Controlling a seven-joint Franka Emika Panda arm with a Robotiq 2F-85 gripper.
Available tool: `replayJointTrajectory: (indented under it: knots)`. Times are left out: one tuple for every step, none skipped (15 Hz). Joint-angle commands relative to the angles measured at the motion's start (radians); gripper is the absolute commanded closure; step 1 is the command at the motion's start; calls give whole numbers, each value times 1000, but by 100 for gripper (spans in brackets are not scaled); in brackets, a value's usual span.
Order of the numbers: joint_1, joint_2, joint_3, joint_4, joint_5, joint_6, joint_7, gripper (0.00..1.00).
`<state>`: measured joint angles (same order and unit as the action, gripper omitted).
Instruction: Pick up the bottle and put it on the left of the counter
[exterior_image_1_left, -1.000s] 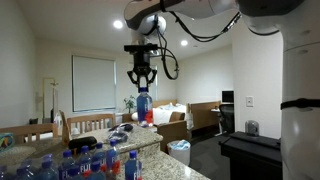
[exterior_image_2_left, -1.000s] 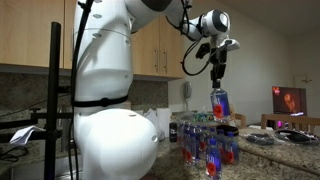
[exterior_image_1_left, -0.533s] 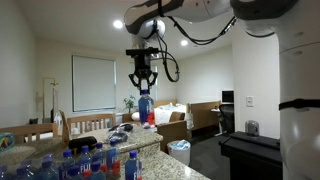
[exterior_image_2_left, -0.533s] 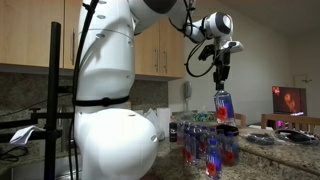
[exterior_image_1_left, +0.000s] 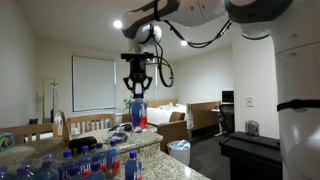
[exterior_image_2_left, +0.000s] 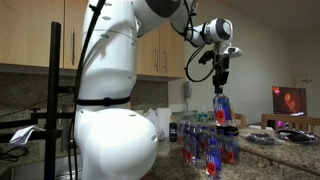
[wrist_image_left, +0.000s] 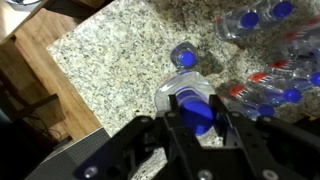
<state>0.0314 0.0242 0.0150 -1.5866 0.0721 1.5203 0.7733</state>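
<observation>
Gripper (exterior_image_1_left: 137, 86) clamped on bottle (exterior_image_1_left: 138, 112) top, held high between counter's (wrist_image_left: 110, 60) bare edge and bottle pack (exterior_image_2_left: 208, 150), likely for clearance.

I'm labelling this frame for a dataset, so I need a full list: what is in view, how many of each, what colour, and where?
the bottle: one, clear with blue top and red band, held in the air above the counter.
other bottles: a cluster, too many to count, blue caps and red bands, standing on the counter.
lone bottle: one, blue cap, standing apart from the cluster.
the counter: one, beige-grey speckled, under the bottles.
cabinets: wood-brown, on the wall behind the robot.
desk: one, black, near the robot's body.
bin: one, pale, on the floor past the counter.
arm: one, white.
gripper: one, black, fingers shut on the bottle's top.
</observation>
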Motion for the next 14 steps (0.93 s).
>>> replayJointTrajectory:
  knots:
    - [-5, 44, -3, 10, 79, 105, 17, 89]
    - [-9, 64, -8, 14, 106, 128, 24, 89]
    - [-12, 80, -13, 19, 120, 143, 30, 89]
    - [-16, 98, -20, 27, 134, 147, 36, 89]
    - [-22, 112, -29, 35, 143, 146, 46, 89]
    - [-26, 121, -38, 39, 149, 144, 57, 89]
    - [-30, 127, -48, 43, 151, 141, 71, 89]
    - [-34, 133, -56, 47, 153, 144, 84, 89]
    - [-35, 146, -63, 62, 146, 144, 92, 89]
    - [-32, 167, -65, 83, 131, 132, 91, 89]
    - [-29, 183, -67, 98, 119, 134, 103, 89]
    - [-29, 207, -68, 122, 114, 128, 89, 89]
    - [-31, 232, -70, 150, 111, 119, 77, 89]
    - [-33, 258, -73, 179, 107, 118, 75, 89]
